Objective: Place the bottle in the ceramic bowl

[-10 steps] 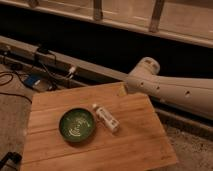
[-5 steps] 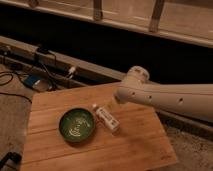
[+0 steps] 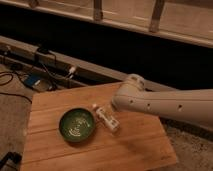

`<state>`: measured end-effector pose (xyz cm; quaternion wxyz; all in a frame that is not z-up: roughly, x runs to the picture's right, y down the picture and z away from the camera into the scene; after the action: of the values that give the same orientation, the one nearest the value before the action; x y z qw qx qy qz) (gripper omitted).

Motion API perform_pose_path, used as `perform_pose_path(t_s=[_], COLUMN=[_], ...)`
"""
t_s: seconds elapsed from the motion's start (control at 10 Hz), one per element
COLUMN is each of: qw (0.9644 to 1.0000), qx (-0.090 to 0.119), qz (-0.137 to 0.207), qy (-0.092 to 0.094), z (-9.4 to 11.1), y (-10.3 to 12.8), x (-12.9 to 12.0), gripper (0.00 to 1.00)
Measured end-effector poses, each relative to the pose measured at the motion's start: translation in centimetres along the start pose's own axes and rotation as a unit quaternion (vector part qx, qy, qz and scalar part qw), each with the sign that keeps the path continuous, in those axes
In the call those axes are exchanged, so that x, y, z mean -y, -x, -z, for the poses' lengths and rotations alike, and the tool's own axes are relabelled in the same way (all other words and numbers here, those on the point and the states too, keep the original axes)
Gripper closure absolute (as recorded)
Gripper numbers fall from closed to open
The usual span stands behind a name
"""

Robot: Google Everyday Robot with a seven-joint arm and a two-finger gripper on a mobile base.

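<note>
The bottle [image 3: 106, 118] lies on its side on the wooden table [image 3: 135, 145], its white cap pointing toward the back left. Just left of it sits the ceramic bowl [image 3: 76, 125], dark green with pale swirls inside and nothing in it. My white arm [image 3: 165, 106] reaches in from the right. Its rounded end [image 3: 131, 94] hovers above the bottle's right side. The gripper just shows past that rounded end, and the bottle lies free of it on the table.
Cables and a blue box [image 3: 33, 80] lie on the floor at the back left, along a low rail [image 3: 75, 65]. A dark wall runs behind the table. The table's front and right edges are in view.
The arm has swung left and toward the front, from the table's back right corner to just over the bottle. Bottle and bowl have not moved.
</note>
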<state>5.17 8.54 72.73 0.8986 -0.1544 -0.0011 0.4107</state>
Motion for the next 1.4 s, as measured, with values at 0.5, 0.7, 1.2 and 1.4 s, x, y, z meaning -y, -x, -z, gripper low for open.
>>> perform_pose_path(t_s=[0.5,0.7,1.2,1.4], qw=[0.9975,0.9942,0.9932,0.9934], qx=[0.011,0.014,-0.012,-0.031], qz=[0.068,0.101,0.106,0.098], qy=[0.019,0.034,0.047,0.052], z=[-0.7,-2.4,-6.3,-7.8], y=[1.5,3.8,3.8,1.6], x=[-1.8,-3.4,-2.3,-1.1], gripper=[0.20,0.20,0.20,0.20])
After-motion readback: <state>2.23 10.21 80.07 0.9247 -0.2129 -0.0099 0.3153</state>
